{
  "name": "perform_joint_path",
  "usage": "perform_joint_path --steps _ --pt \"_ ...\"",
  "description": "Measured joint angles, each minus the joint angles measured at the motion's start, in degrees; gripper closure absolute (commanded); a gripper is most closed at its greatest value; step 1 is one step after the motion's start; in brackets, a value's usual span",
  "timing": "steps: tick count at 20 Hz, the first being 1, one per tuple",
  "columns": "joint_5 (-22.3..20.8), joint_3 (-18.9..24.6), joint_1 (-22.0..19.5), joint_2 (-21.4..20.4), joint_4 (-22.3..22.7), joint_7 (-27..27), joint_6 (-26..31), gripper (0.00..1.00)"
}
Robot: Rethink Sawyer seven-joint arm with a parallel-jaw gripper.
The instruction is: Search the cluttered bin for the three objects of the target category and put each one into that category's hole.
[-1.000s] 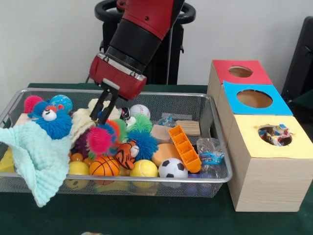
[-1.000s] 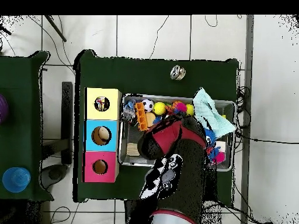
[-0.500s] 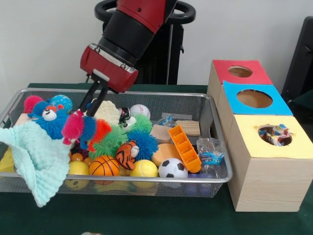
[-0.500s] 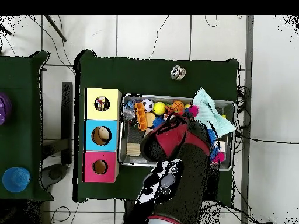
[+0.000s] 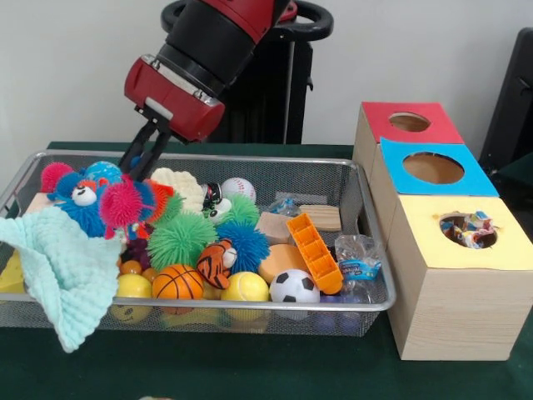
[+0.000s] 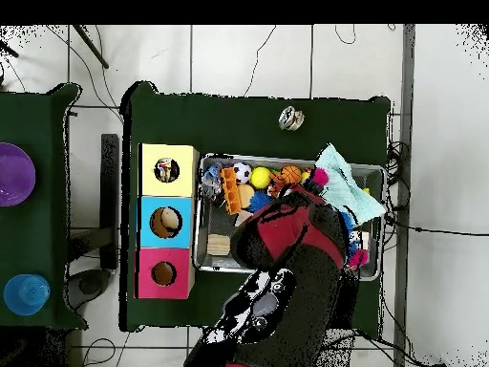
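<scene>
- On the green desk (image 5: 250, 367), a wire bin (image 5: 366, 208) stands just beside a row of three boxes.
- Arm (image 5: 212, 46): red and black, slanting down over the bin's far left part in the front view; in the overhead view it hides much of the bin.
- Boxes: yellow (image 5: 466, 275), blue (image 5: 433, 171) and red (image 5: 408, 123), each with a round hole on top; wrapped items show in the yellow hole.
- Cloth (image 5: 62, 267): pale mint, draped over the bin's left front rim.
- End effector (image 5: 137, 167): fingers close together, pinched on a spiky toy (image 5: 125, 204) of pink, blue and orange tufts, which hangs just above the pile beside a blue puffer (image 5: 83, 204) with an eyed face.
- Green puffer (image 5: 179, 240) and blue spiky ball (image 5: 248, 243): side by side mid-bin, with a tiger toy (image 5: 216, 262) touching both in front.
- Orange tray (image 5: 315, 254): tilted, leaning on the pile right of centre.
- Balls along the front wall: basketball (image 5: 177, 283), yellow ball (image 5: 245, 287), football (image 5: 294, 287).
- Baseball (image 5: 238, 189): near the far wall.
- Snack packet (image 5: 360, 258): in the bin's right front corner.
</scene>
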Motion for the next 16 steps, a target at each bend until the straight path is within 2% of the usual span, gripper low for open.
perform_joint_path --steps 11,16 --pt "5.9 -3.4 0.7 1.0 0.0 0.0 -2.0 1.00" --pt "6.9 -3.9 0.7 1.1 0.0 0.0 -2.0 1.00"
